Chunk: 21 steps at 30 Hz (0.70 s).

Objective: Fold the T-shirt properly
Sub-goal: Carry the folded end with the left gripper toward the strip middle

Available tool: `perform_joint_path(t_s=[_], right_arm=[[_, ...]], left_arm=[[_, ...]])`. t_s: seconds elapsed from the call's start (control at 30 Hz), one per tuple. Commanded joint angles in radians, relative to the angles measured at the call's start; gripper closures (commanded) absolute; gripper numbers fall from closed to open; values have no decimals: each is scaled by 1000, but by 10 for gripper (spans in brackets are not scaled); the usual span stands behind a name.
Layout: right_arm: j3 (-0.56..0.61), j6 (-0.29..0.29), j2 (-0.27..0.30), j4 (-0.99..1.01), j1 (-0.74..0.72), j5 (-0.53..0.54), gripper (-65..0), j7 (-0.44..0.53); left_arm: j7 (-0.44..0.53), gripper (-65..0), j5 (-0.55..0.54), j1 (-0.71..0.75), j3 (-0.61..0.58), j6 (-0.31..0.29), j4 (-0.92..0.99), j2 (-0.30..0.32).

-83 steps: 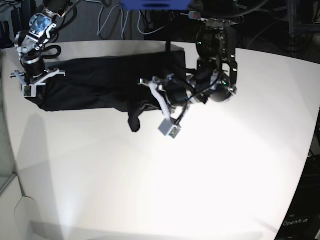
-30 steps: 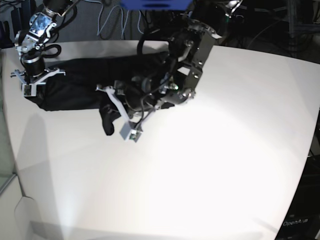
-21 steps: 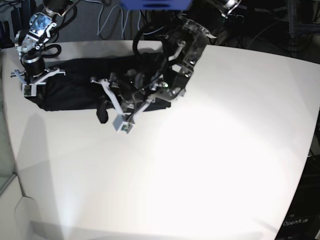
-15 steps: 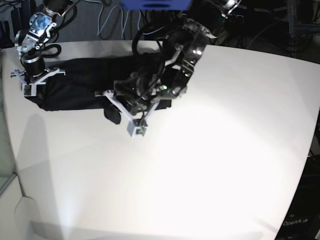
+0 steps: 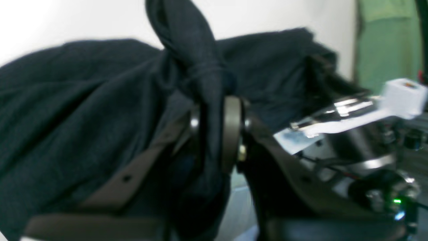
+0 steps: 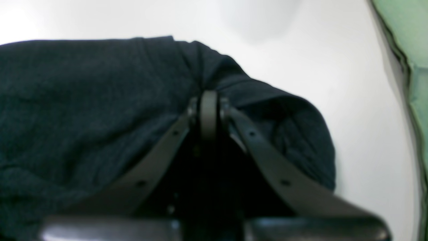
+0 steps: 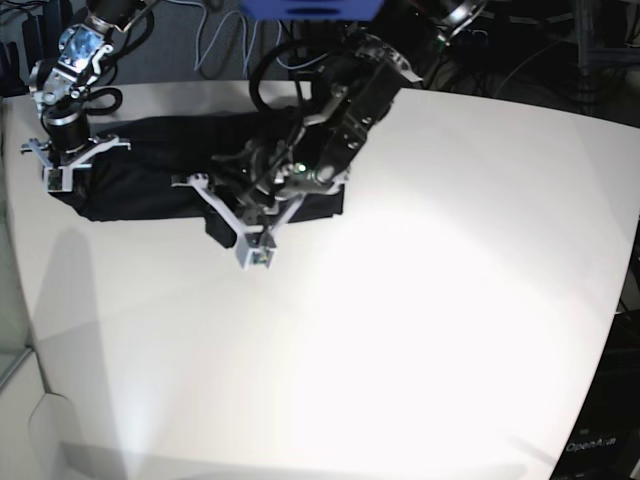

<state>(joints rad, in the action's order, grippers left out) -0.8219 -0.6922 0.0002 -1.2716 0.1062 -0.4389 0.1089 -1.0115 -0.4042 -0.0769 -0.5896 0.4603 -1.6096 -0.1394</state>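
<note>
T-shirt (image 7: pixel 160 165), plain black, lies as a long bunched strip across the far left part of the white surface (image 7: pixel 430 300). Left pincer (image 5: pixel 214 134) is clenched on a twisted fold of the fabric; left wrist view shows cloth squeezed between its pads and poking up above them. In base view the left arm reaches low over the shirt's middle, a small fold hanging near the front edge. Right pincer (image 6: pixel 209 113) is clamped tight at the shirt's left end, its tips pressed into a fabric ridge, seemingly pinching it. Right wrist view: shirt end rounded, bare surface beside it.
</note>
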Motion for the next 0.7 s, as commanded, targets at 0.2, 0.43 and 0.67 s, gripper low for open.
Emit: perform_joint_path(t_s=[0.2, 0.43, 0.67], right_arm=[[-1, -6, 1, 7, 16, -70, 0, -104], [-1, -6, 1, 7, 22, -70, 0, -104], [-1, -6, 1, 5, 28, -70, 0, -102]], left_arm=[[12, 0, -2, -30, -51, -2, -4, -18], [1, 0, -11, -57, -109, -2, -4, -18], [0, -200, -88, -57, -138, -7, -11, -18]])
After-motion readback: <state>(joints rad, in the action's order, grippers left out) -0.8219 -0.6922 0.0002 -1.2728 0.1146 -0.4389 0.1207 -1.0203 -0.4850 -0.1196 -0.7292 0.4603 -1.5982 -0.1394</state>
